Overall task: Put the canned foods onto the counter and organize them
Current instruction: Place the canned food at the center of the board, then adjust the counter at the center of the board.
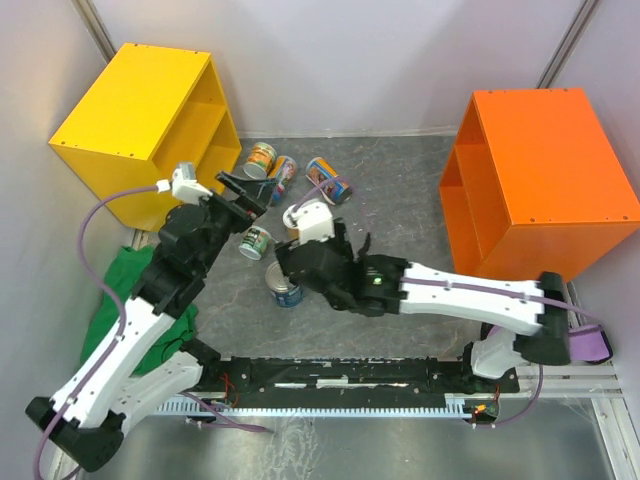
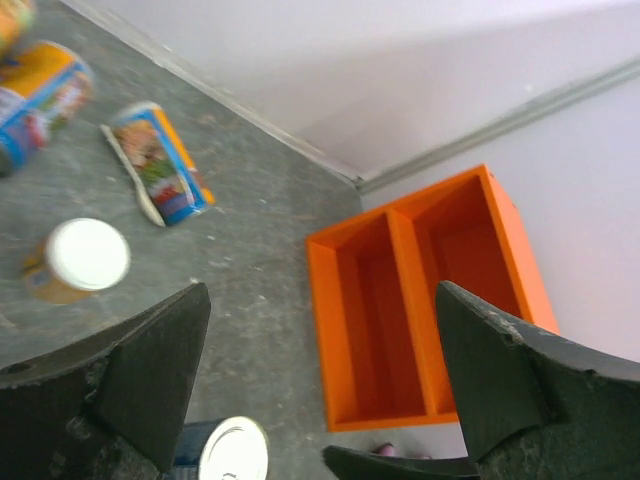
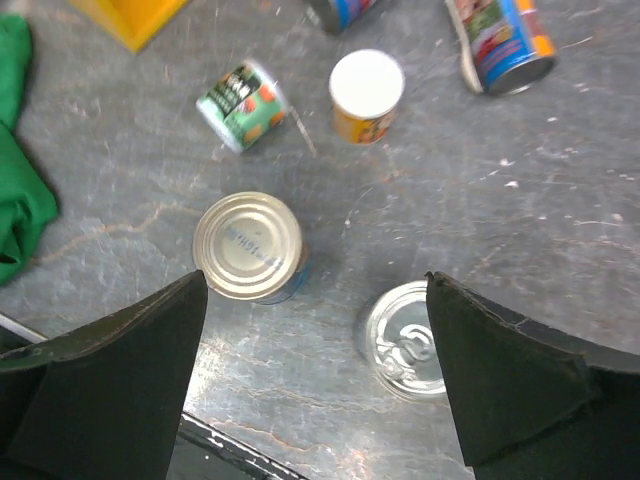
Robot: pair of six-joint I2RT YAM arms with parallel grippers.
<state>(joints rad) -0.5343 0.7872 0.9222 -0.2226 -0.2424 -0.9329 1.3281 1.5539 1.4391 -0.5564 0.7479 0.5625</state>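
Tins sit nearest, in the lower half of the right wrist view: a gold-topped tin (image 3: 248,247) at lower left of centre and a pull-tab tin (image 3: 408,340) lower right of it, both upright on the grey floor (image 3: 560,220) and apart from each other. The right gripper (image 3: 315,280) hangs over them with its jaws spread wide and nothing between them (neither tin is touched). A green cloth (image 3: 20,200) lies at the left edge.

Higher in that frame, a green-labelled can (image 3: 243,105) lies on its side, a white-lidded can (image 3: 367,92) stands upright just right of it, and a colourful can (image 3: 500,45) lies tipped over at the upper right.

In the top view the left gripper (image 1: 243,193) sits left of centre, its jaws also wide apart and holding nothing. Above it another can (image 1: 262,160) rests near the open front of the yellow cabinet (image 1: 140,110) at the upper left.

The orange cabinet (image 1: 540,170) stands at the right of the top view (its open side and single shelf face left), well apart from every can in sight.
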